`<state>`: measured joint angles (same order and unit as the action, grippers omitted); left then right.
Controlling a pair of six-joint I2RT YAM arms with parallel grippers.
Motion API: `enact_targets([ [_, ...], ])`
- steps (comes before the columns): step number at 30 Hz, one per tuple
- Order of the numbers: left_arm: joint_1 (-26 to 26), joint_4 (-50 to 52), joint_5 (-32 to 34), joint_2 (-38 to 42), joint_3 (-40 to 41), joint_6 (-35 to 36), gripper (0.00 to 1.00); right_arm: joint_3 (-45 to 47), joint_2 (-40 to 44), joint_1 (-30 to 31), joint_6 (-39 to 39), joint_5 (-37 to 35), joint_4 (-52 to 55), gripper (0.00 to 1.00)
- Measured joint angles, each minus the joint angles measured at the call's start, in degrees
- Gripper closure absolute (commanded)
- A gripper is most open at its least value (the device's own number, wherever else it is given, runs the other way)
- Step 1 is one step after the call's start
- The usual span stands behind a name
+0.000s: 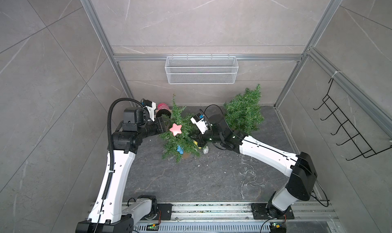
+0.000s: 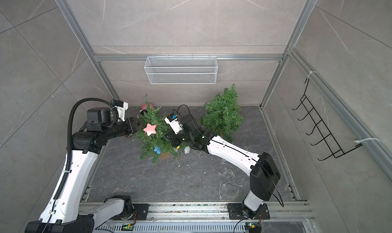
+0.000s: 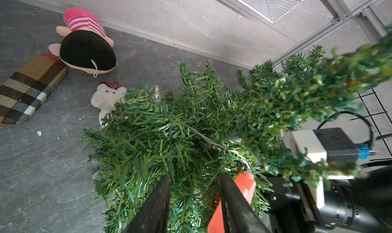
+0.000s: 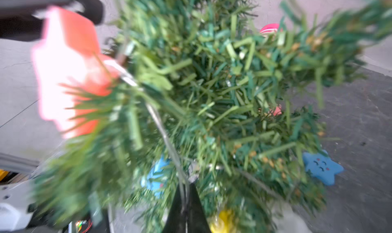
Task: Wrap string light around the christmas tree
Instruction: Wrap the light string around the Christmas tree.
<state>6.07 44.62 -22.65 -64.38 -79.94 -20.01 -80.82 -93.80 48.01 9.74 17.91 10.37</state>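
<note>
Nearest the front, on the right arm's side of the table (image 1: 191,185), the loose coil of the string light (image 1: 249,175) lies flat, well apart from the christmas tree (image 1: 182,117).

Further in, the right claw (image 4: 186,200) is pushed into the tree's lower branches. Its fingers are pressed together, and in the right wrist view a thin strand enters them at the tips, so I judge it clamped on the wire. From there the strand runs straight away from the claw, up through the needles toward the pink star (image 1: 175,129) on the tree's top. That line is what the coming move depends on: the taut end leads ahead of the claw into the tree, while the slack trails behind it toward the front. The right arm is plainly the nearer one to both.

Across the tree, the left claw (image 3: 195,191) reaches in just beside the star with its fingers apart and foliage between them. Whether they pinch a stem cannot be told.

Beyond, a second tree (image 1: 244,113) stands by the back wall — untouched, no wire visible on it.
</note>
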Motion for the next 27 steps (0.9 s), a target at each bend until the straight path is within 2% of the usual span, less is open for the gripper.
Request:
enact_targets([
  [10, 0.0, -3.8, -2.0, 0.0, 1.9, -1.5, 0.57, -12.9, 1.0, -0.1, -2.5, 4.4, 10.4, 1.0],
  [12, 0.0, -3.9, -1.8, 0.0, 1.9, -1.4, 0.54, -17.5, 0.0, -0.1, -3.0, 5.5, 13.5, 1.0],
  [15, -0.1, -3.9, -1.2, 0.0, 1.8, -0.1, 0.43, -27.3, -3.0, -0.1, -3.4, 7.1, 17.2, 1.0],
  [20, -0.1, -4.9, 2.6, 1.9, 2.3, 6.7, 0.34, -44.2, -8.1, -0.1, -3.3, 10.8, 22.5, 1.0],
  [27, 0.0, -11.6, 2.4, 6.1, 7.6, 16.4, 0.3, -58.0, -15.8, 0.1, -1.0, 16.1, 26.4, 1.0],
])
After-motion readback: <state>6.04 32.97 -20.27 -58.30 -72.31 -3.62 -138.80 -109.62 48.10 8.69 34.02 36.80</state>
